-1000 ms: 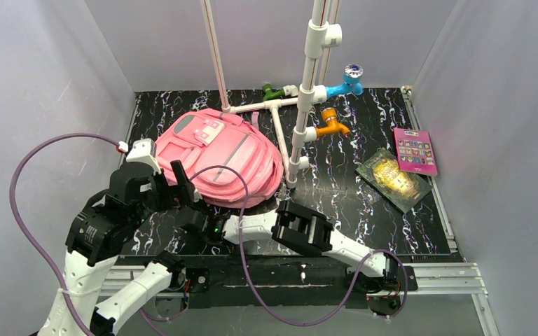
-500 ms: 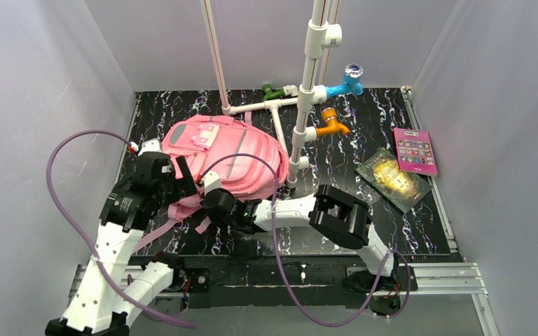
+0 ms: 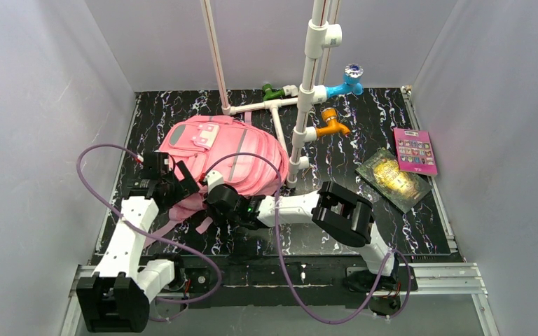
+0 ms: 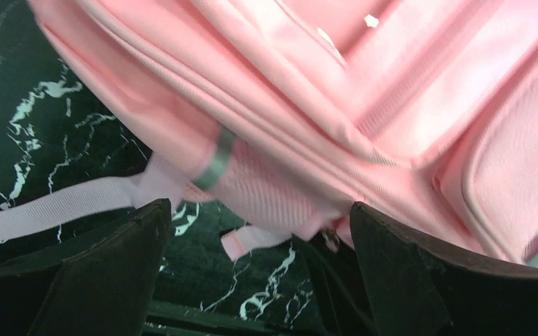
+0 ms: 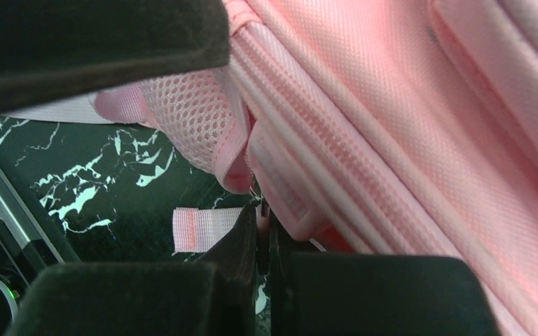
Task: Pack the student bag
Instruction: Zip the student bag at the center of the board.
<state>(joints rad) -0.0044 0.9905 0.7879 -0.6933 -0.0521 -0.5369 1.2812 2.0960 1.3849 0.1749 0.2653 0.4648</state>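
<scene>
Student bag (image 3: 224, 150): one. Books: two – pink book (image 3: 414, 150), green book (image 3: 394, 179). Arms (image 3: 129, 231): two. Coloured taps (image 3: 333, 126): three.

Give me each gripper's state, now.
Left gripper: open, jaws wide at the student bag, holding nothing.
Right gripper: shut at the bag's edge; what it pinches cannot be told.

Student bag (image 3: 203, 150) was pink with grey stripes, table (image 3: 378, 119) was black with white marbled veins, small book (image 3: 415, 150) magenta, larger book (image 3: 394, 179) dark green and gold, blue fitting (image 3: 343, 86), orange fitting (image 3: 331, 127), green fitting (image 3: 273, 92).
</scene>
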